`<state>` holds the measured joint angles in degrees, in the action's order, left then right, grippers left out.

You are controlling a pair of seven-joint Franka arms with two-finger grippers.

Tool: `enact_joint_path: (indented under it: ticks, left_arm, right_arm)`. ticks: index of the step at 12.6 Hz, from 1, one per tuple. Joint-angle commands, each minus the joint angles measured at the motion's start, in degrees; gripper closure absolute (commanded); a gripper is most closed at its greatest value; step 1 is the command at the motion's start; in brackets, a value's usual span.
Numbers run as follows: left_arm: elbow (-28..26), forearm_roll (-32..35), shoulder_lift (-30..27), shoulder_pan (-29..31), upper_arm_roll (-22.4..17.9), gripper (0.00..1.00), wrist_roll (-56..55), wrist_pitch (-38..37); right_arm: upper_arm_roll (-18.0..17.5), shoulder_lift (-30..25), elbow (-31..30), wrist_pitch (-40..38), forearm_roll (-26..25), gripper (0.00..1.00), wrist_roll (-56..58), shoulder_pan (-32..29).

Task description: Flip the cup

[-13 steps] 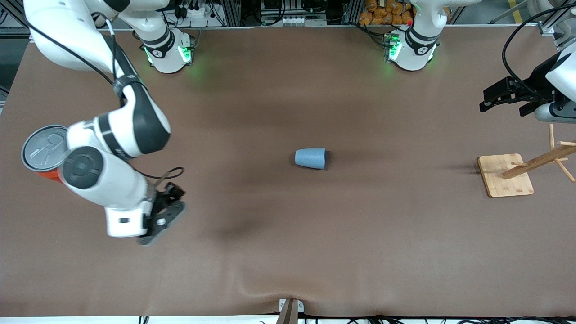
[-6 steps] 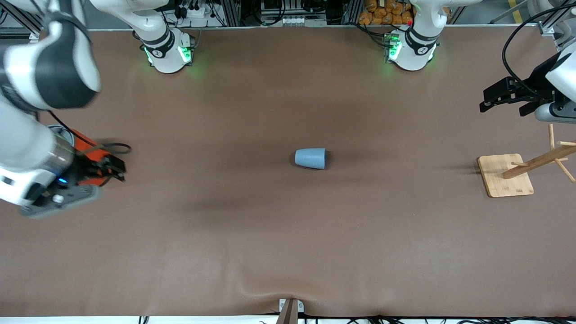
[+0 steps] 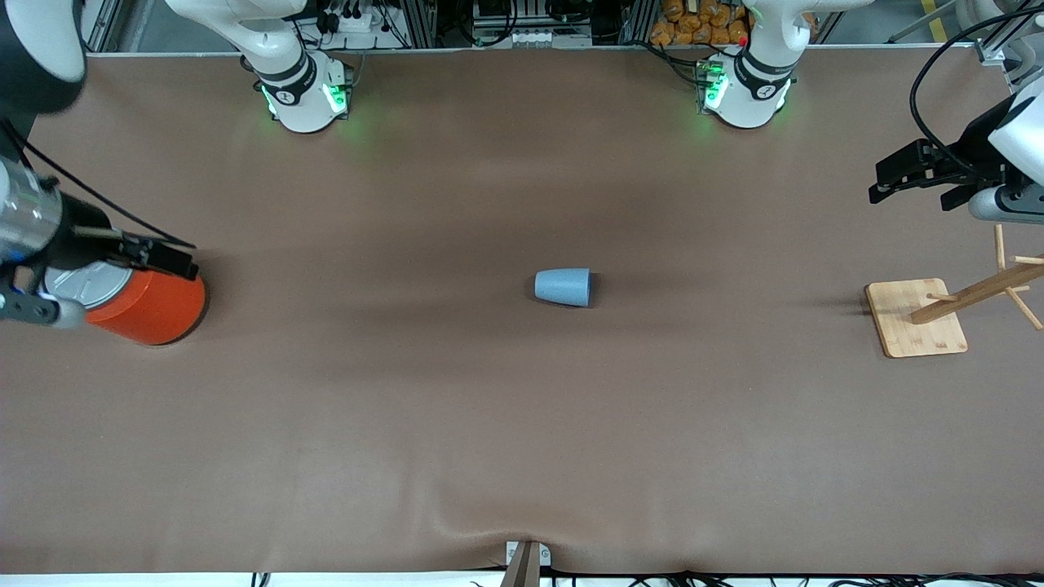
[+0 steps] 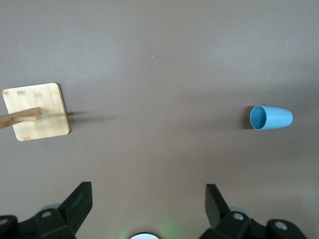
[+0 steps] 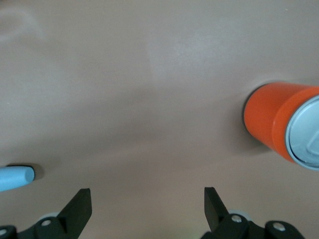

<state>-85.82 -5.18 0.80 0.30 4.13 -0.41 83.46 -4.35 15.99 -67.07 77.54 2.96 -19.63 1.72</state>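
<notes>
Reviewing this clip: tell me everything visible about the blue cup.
The cup is a small light-blue tapered tumbler, matte, without a handle, darker blue inside as the left wrist view shows. It lies on its side on the brown table near the middle, its wide mouth toward the left arm's end and its narrow base toward the right arm's end. Nothing but the table touches it.

a robotics lab: two arm bases (image 3: 303, 94) bolted to a brown-matted table (image 3: 522, 424), cable-strewn aluminium framing (image 3: 457, 20)
</notes>
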Motion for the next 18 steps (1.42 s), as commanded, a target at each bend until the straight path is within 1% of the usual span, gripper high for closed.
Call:
enact_joint_path:
  ticks: [1,2,3,5,6,8,9,10,12,13,15,17,18]
  left_arm:
    - [0.3,-1.1,0.0,0.3,0.1,0.00,-0.3,0.0]
    - [0.3,-1.1,0.0,0.3,0.2,0.00,-0.3,0.0]
    - [0.4,-1.1,0.0,0.3,0.2,0.00,-0.3,0.0]
    - [0.3,-1.1,0.0,0.2,0.2,0.00,-0.3,0.0]
    - [0.3,-1.1,0.0,0.2,0.2,0.00,-0.2,0.0]
    - [0.4,-1.6,0.0,0.1,0.2,0.00,-0.2,0.0]
    - [0.4,-2.0,-0.1,0.1,0.2,0.00,-0.2,0.0]
    - [0.4,-2.3,-0.1,0.1,0.2,0.00,-0.1,0.0]
    - [0.4,-2.3,-0.1,0.1,0.4,0.00,-0.1,0.0]
    - [0.4,-2.3,-0.2,0.1,0.4,0.00,-0.1,0.0]
    - [0.4,-2.6,-0.2,0.1,0.5,0.00,0.0,0.0]
    - [0.3,-3.1,-0.2,0.2,0.4,0.00,-0.1,-0.2]
    - [0.2,-3.1,-0.1,0.4,0.1,0.00,-0.1,-0.4]
  right_arm:
    - [-1.3,-7.4,-6.2,1.4,0.6,0.00,-1.6,-2.5]
    - [-1.3,-8.2,-6.1,1.5,0.3,0.00,-1.6,-2.7]
    - [-0.9,-7.6,-5.4,1.3,0.3,0.00,-0.2,-3.6]
    - [1.3,-7.5,-3.0,1.0,-0.5,0.00,5.8,-4.2]
    - [1.8,-7.5,-2.8,1.1,-0.8,0.00,7.7,-4.2]
    - [2.7,-7.4,-3.5,-2.2,1.0,0.00,7.2,-4.2]
    - [2.6,-7.1,-3.9,-2.0,1.0,0.00,7.8,-4.4]
    - [2.7,-5.8,-3.3,-2.2,-0.1,0.00,8.6,-4.5]
    - [2.7,-6.2,-3.2,-2.8,-0.6,0.00,8.2,-4.2]
    - [2.0,-7.5,-4.6,-2.7,-2.2,0.00,7.9,-3.8]
    - [1.5,-11.5,-9.2,0.0,-2.3,0.00,7.9,-3.9]
    - [1.4,-15.9,-15.6,3.7,-2.4,0.00,7.9,-4.0]
    - [1.4,-17.3,-17.7,5.1,-2.5,0.00,7.9,-3.8]
